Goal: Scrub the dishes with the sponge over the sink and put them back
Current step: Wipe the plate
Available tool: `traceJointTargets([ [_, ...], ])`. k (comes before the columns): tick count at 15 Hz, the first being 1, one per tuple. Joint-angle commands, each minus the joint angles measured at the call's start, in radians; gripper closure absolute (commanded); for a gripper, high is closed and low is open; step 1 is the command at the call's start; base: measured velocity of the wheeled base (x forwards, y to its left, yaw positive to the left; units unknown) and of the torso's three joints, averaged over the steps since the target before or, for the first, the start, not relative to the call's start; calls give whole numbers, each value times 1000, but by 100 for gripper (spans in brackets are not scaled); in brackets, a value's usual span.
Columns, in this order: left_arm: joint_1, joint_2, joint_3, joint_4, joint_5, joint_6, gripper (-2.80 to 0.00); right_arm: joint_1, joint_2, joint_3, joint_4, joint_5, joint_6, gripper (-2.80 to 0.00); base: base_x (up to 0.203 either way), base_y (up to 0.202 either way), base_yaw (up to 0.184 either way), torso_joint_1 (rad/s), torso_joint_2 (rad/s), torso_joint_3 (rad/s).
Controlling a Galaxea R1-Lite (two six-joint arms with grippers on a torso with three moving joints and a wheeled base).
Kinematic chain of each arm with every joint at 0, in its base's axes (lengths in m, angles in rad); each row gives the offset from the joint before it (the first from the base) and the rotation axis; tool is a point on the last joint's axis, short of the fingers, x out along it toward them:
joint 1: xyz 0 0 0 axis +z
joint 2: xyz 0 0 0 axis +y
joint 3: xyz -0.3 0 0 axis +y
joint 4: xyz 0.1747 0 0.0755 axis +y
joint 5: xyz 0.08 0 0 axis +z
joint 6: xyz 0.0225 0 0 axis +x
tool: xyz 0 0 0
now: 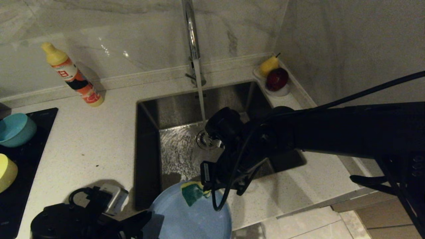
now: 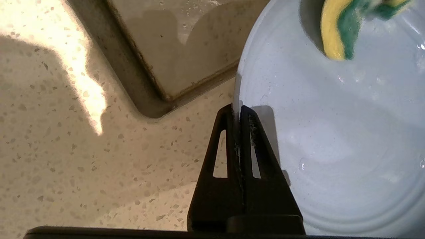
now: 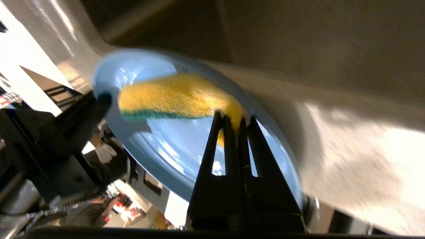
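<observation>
Nearest to us, our left gripper (image 2: 236, 111) is pinched shut on the rim of the wide, flat light-blue plastic plate (image 1: 192, 219), holding it at the front edge of the speckled pale stone counter (image 1: 83, 146), partly over the near lip of the square brushed stainless-steel sink (image 1: 181, 151). Just beyond, our right gripper (image 3: 234, 119) is clamped tight on one end of the squashed yellow sponge with a dark green face (image 1: 192, 193); the sponge's free end lies across the plate's far side, though we cannot tell whether it presses on the surface. Farther back, water runs from the tall chrome tap (image 1: 192, 36) into the basin. Off to our left, the pale yellow round bowl (image 1: 6, 172) and the teal-blue bowl (image 1: 16, 129) sit on a black cooktop (image 1: 30, 156), well apart from both grippers.
</observation>
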Motion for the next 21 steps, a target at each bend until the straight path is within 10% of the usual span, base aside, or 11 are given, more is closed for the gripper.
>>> traceJointTargets([
  [1, 1, 10, 6, -4, 2, -3, 0, -7, -32, 0, 59, 6, 1, 0, 0, 0, 0, 0, 0, 0],
  [13, 2, 5, -20, -5, 8, -12, 0, 62, -155, 53, 246, 88, 1, 0, 0, 0, 0, 0, 0, 0],
  [21, 12, 1, -73, -64, 49, -183, 0, 2, -365, 50, 243, 96, 7, 0, 0, 0, 0, 0, 0, 0],
])
